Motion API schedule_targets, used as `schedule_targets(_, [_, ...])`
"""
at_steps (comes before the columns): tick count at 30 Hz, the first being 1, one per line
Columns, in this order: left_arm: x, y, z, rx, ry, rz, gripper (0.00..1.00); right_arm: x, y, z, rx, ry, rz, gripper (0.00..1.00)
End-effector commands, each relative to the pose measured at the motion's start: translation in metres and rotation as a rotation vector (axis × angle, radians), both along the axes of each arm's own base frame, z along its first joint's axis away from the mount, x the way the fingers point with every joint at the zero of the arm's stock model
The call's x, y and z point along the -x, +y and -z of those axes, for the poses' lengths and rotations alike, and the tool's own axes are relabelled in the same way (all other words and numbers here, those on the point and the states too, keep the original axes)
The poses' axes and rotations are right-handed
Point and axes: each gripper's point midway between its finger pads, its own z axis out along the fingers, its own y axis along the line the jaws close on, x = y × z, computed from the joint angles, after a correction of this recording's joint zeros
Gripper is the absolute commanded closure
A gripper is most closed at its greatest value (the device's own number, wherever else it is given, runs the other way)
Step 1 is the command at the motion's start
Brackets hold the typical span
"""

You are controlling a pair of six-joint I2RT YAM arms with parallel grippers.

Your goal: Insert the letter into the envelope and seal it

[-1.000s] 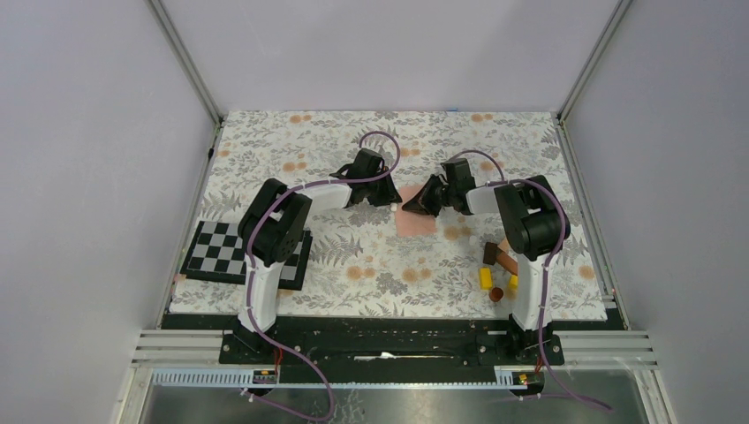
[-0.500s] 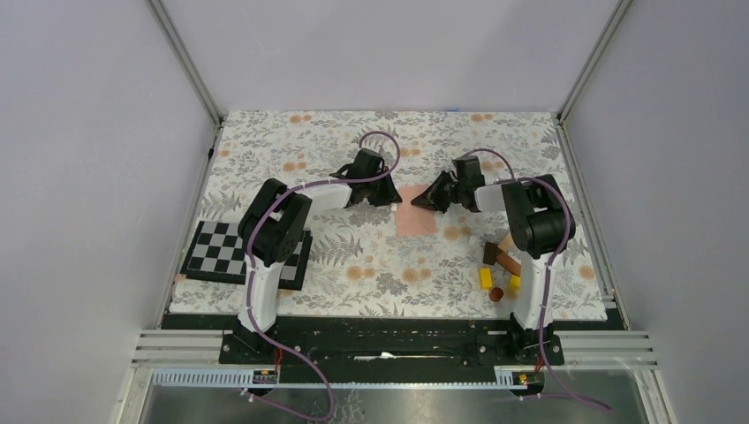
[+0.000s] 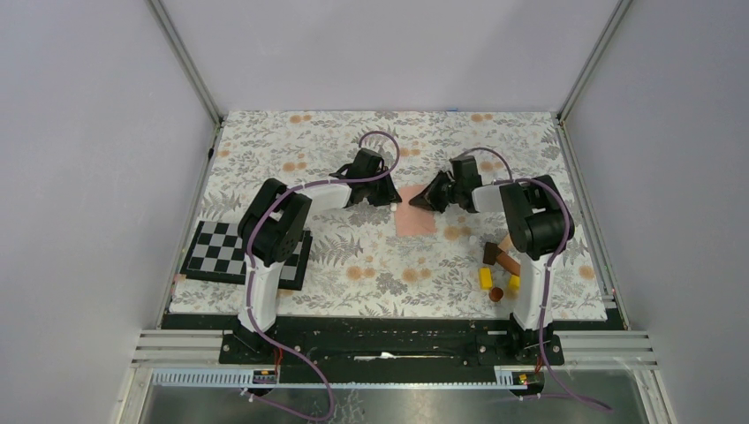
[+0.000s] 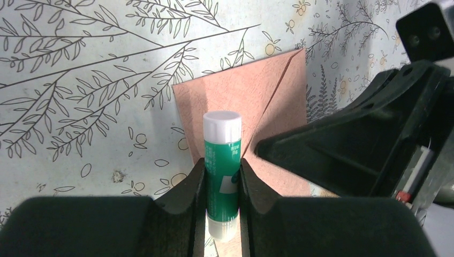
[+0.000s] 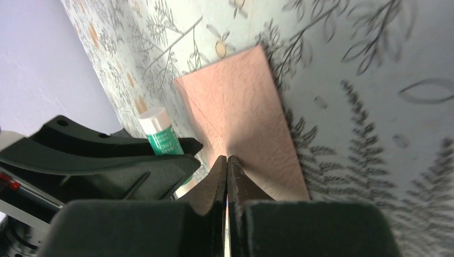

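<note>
1. The jaws of the left gripper are clamped on a green glue stick, whose white cap points up the frame in the left wrist view. The jaws of the right gripper are pressed together with no gap, their tips meeting the pink paper. Whether a fold of paper is caught between them cannot be told.

2. The envelope is seen just right of centre in the top view, lying on the table between the two grippers. In the wrist views its diagonal creases are shown, and it fills the middle of each frame.

3. No loose letter is seen anywhere, so it is judged to be inside already, though this cannot be confirmed. The glue stick appears capped. Sealing is therefore judged to be the step in hand and not yet finished: the glue must be applied and the flap pressed shut.

4. The work area is enclosed by plain pale-grey walls, with metal corner posts running toward the upper corners of the frame.

5. The table is covered by a pale floral cloth printed with grey leaves and orange blossoms.

6. A black-and-white checkerboard is laid at the lower left of the cloth.

7. A few small yellow and brown blocks are grouped at the lower right.
</note>
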Motion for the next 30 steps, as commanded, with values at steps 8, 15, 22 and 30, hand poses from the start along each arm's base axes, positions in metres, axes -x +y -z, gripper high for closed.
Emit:
schedule_targets(8, [-0.003, 0.021, 0.034, -0.087, 0.055, -0.056, 1.00, 0.062, -0.009, 0.033, 0.129, 0.101, -0.025, 1.00])
schedule_targets(15, [-0.004, 0.019, 0.031, -0.077, 0.053, -0.058, 1.00, 0.072, -0.029, 0.030, 0.127, 0.114, 0.015, 1.00])
schedule_targets(22, [-0.009, 0.015, 0.023, -0.066, 0.032, -0.042, 1.00, 0.071, -0.033, 0.014, 0.096, 0.089, 0.021, 1.00])
schedule_targets(30, [-0.027, -0.005, -0.053, 0.026, -0.148, 0.041, 1.00, 0.053, -0.018, -0.094, -0.010, -0.130, -0.027, 0.86])
